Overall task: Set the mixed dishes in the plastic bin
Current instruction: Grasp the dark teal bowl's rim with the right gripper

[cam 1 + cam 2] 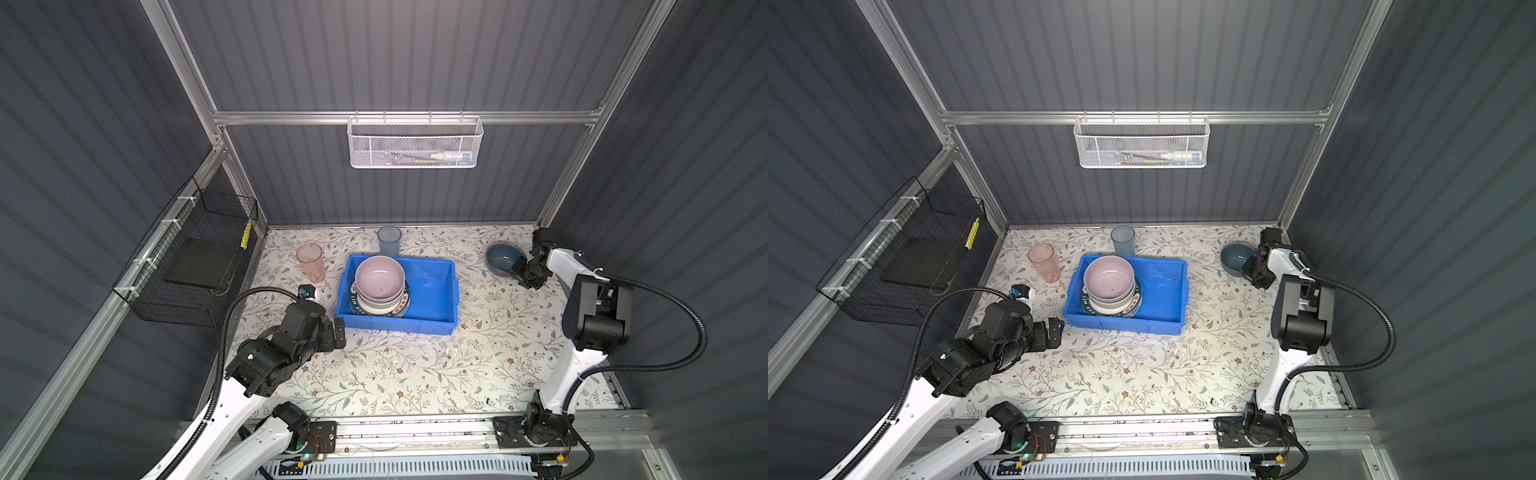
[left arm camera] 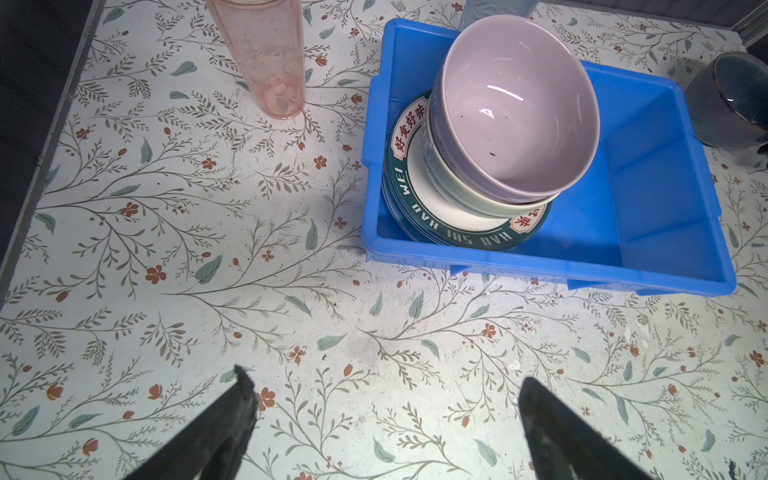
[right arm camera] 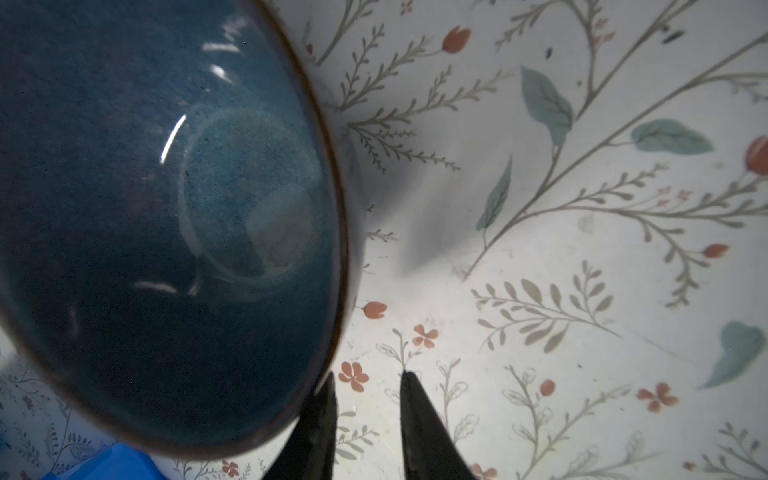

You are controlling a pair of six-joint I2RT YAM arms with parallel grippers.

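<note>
- The left gripper hovers over the pale floral-patterned tablecloth near the front left corner of the bin. Its jaws are spread wide and hold nothing.
- The shallow rectangular bright blue plastic bin sits mid-table, and its right half is bare.
- In the bin's left half stands a stack. A round white plate with a dark green lettered rim carries a pale green bowl, and a glossy pink bowl is nested on top. Edges of further plates show under the lettered one, but I cannot tell which they are.
- A tall translucent pink tumbler stands upright on the cloth, left of the bin and apart from it.
- A dark-blue glazed bowl sits on the cloth, right of the bin and well apart from it, toward the back right corner.
- The right gripper is at that bowl's rim, on the side away from the bin. Its fingers stand a narrow gap apart with only cloth showing between them, and the bowl lies beside one finger.
- A translucent blue tumbler stands upright just behind the bin's far rim.
- A white mesh basket hangs on the back wall.
</note>
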